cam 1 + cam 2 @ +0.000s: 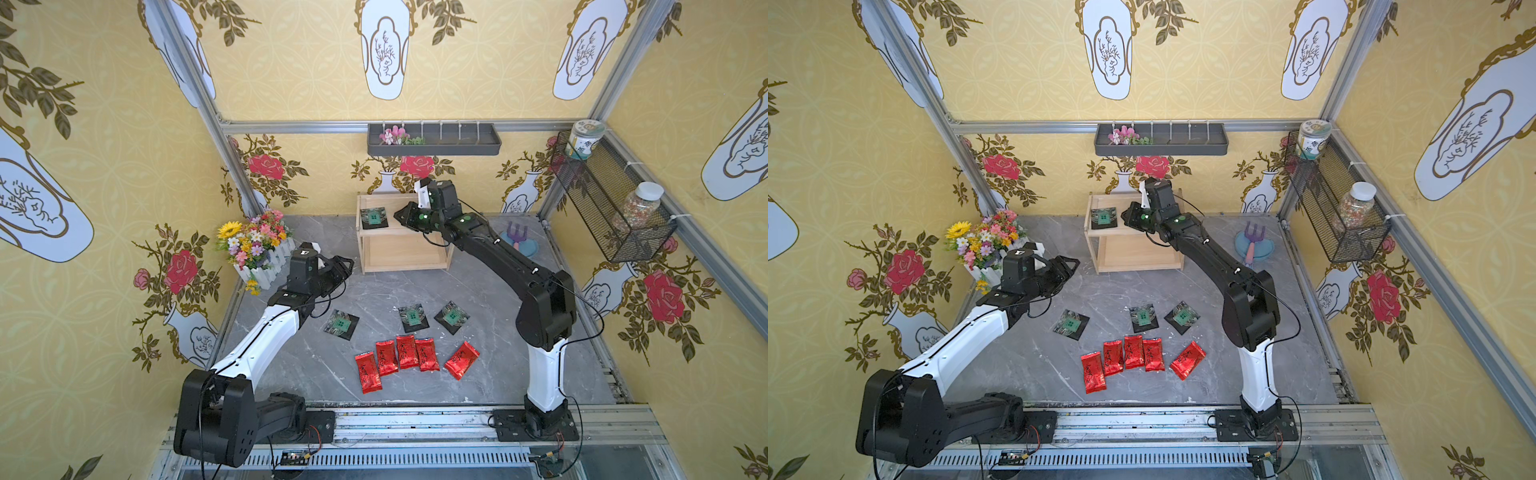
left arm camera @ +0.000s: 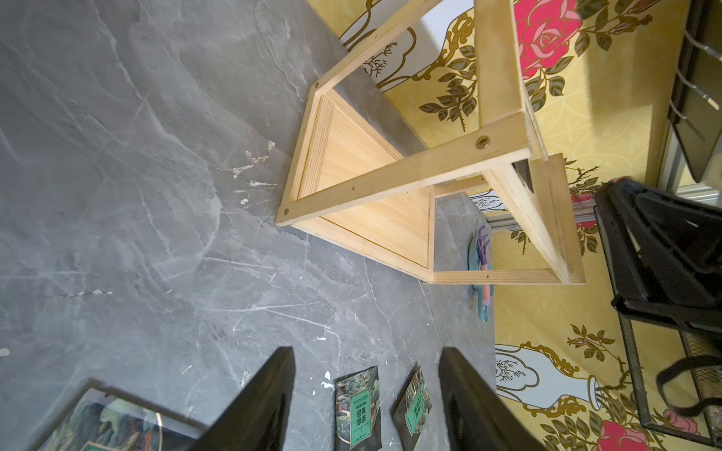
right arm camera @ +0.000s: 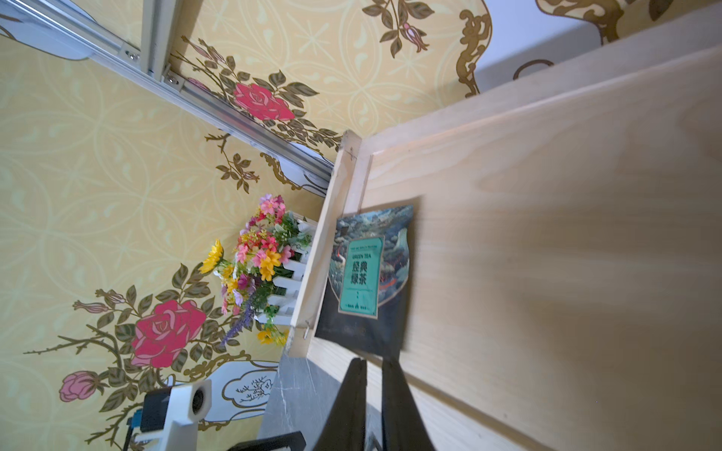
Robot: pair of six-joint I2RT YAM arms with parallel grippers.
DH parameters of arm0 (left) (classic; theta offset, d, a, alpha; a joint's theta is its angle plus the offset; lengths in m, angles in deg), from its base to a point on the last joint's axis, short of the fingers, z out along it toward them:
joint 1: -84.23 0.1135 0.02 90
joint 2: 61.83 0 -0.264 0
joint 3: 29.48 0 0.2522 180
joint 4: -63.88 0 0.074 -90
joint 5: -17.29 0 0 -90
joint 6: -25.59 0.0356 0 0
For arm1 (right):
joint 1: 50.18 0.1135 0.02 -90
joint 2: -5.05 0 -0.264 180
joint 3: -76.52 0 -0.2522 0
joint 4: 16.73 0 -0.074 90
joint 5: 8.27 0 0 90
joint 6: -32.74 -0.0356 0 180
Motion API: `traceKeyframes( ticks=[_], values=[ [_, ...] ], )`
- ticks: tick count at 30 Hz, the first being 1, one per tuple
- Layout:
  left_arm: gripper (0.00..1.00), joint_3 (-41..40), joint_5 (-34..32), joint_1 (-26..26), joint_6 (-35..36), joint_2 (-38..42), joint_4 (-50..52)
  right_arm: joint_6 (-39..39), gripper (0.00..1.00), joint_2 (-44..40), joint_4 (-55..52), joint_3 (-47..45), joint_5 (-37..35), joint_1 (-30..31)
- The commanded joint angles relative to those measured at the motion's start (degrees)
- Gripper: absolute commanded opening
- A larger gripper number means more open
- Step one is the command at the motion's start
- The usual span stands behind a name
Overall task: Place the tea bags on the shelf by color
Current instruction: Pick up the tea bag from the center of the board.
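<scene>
Tabletop [image 1: 291,365]: 3 black bags [image 1: 341,324], 5 red [image 1: 407,352]; shelf [image 1: 399,254]: 1 black [image 1: 374,217]; left gripper [image 2: 367,350] spread, right gripper [image 3: 374,365] closed

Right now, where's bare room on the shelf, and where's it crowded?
Bottom tier of the shelf: all bare. Top tier: bare beside the black tea bag, where the right gripper hovers. Crowded: table front, five red tea bags, three black ones.

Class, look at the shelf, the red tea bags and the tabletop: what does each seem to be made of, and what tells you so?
Shelf: light unpainted wood, matt; grain and screw heads show. Red tea bags: probably foil or metallised plastic, glossy; they catch bright glints. Tabletop: grey stone look with white veins, smooth; real marble or a printed sheet, cannot tell.
</scene>
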Motion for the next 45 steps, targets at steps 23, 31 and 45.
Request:
traceKeyframes(
  ticks=[23,31,45],
  values=[
    [0.59,7.0,6.6,-24.0,5.3,-24.8,-6.8,11.5,0.28,-22.4,7.1,-53.8,10.6,-2.4],
    [0.56,7.4,8.5,-25.5,5.1,-29.5,-6.8,11.7,0.30,-18.7,8.2,-55.3,15.5,-4.9],
    [0.53,5.5,8.0,-25.6,4.7,-31.0,-6.8,11.3,0.32,-15.5,8.4,-55.0,16.8,-5.8]
  ],
)
